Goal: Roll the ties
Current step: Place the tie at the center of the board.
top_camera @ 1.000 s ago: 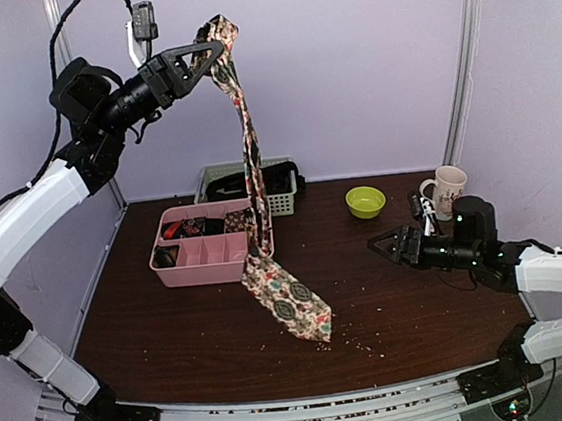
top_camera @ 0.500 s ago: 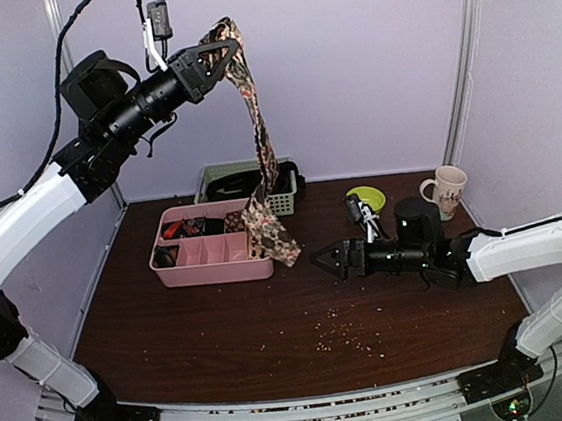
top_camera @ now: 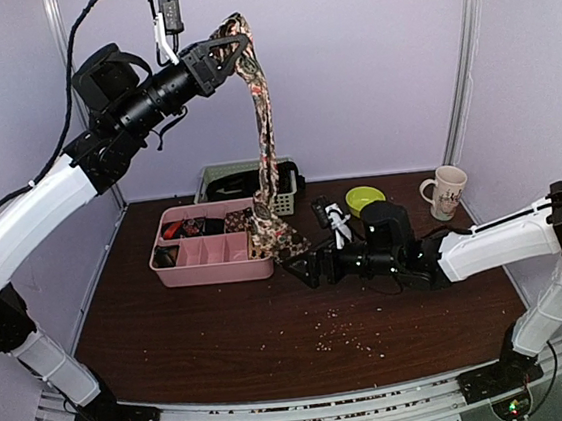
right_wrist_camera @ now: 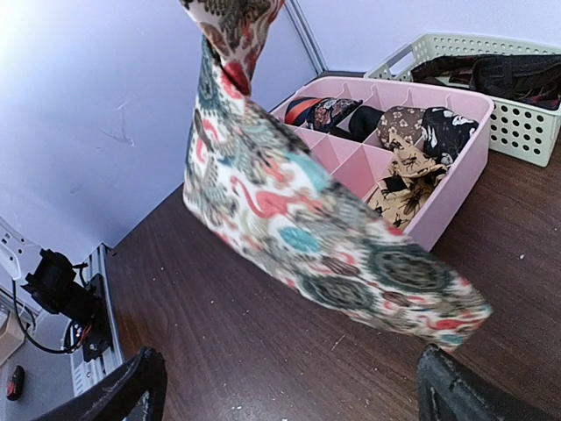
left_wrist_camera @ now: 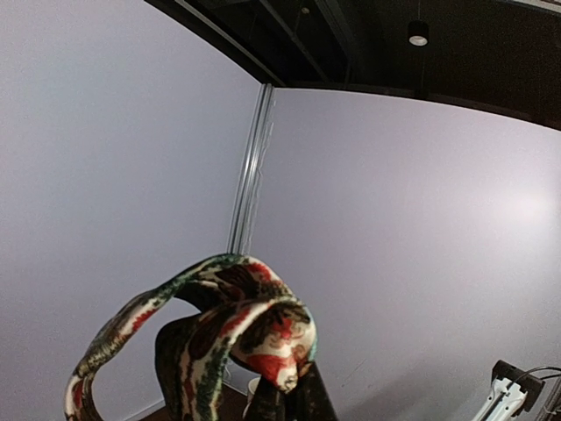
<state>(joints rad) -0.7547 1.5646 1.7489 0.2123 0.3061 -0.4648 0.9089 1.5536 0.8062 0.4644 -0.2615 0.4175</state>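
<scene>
- Since half a second ago, the long floral-print fabric tie has lifted slightly, and the right gripper has reached farther left, toward the tie's wide end.
- The tie hangs over the bench's back-left area. The left gripper pinches it high up, probably so it hangs straight.
- The right gripper's fingers are spread wide just below the wide end, apparently ready to catch it.
- The right wrist and top external views show rolled ties in the pink plastic compartment tray.
</scene>
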